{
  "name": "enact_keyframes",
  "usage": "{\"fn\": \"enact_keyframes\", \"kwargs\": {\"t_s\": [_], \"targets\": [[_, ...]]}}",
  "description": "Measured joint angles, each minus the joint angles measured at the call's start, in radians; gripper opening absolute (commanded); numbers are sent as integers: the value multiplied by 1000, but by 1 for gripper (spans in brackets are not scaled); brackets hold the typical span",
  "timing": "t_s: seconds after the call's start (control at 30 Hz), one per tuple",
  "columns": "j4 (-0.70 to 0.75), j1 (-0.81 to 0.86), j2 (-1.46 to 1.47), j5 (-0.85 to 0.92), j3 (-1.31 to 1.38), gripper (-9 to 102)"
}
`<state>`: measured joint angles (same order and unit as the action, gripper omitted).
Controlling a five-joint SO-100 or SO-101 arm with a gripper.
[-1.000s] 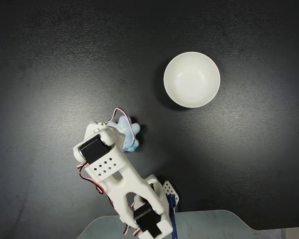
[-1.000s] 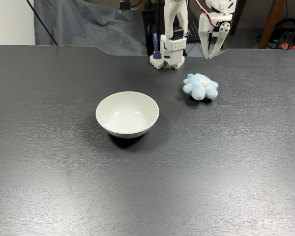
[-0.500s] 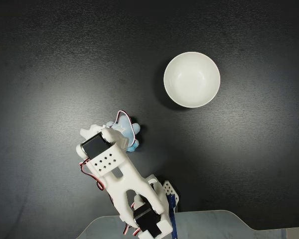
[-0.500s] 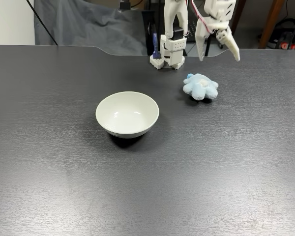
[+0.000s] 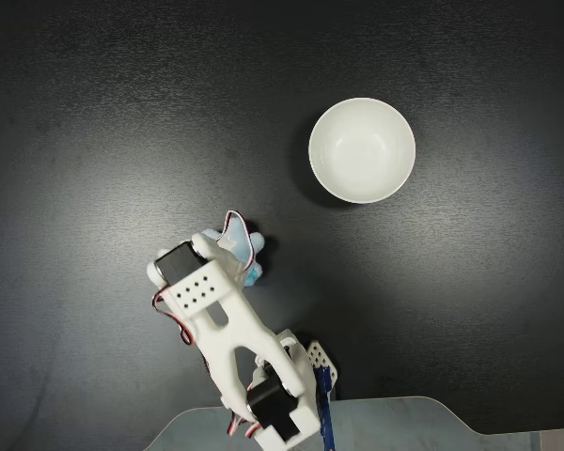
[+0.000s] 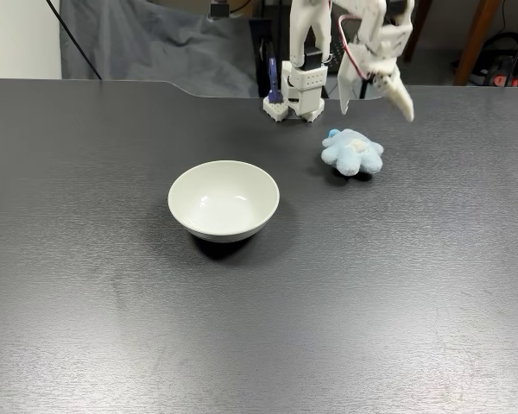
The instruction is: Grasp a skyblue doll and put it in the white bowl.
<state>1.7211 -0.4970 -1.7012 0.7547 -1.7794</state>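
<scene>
The claw (image 6: 375, 102) hung spread wide above the skyblue doll (image 6: 352, 152), one finger pointing down and the other splayed outward toward four o'clock in the fixed view from the front of the surface (image 6: 112, 302); it held nothing and stood clear of the toy. That wide spread looked to me like preparation for straddling the doll's fluffy lobes, so that both fingers could pass outside them before closing. The doll lay flat on the dark surface near the arm's base (image 6: 298, 95), with its white mark facing up. In the fixed view from above, the arm's wrist covered most of it, and only its pale edge (image 5: 252, 261) showed. The white bowl (image 6: 224, 200) stood upright and empty, well apart from the doll, at about eight o'clock from it in the front view and about one o'clock in the view from above (image 5: 362, 150). I judged the grasp not yet begun, with a drop and a close to come.
</scene>
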Motion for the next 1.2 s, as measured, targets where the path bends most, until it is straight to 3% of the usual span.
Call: {"fn": "enact_keyframes", "kwargs": {"t_s": [0.4, 1.2], "targets": [[-121, 218, 81, 6, 0, 59], [-163, 216, 299, 6, 0, 59]]}}
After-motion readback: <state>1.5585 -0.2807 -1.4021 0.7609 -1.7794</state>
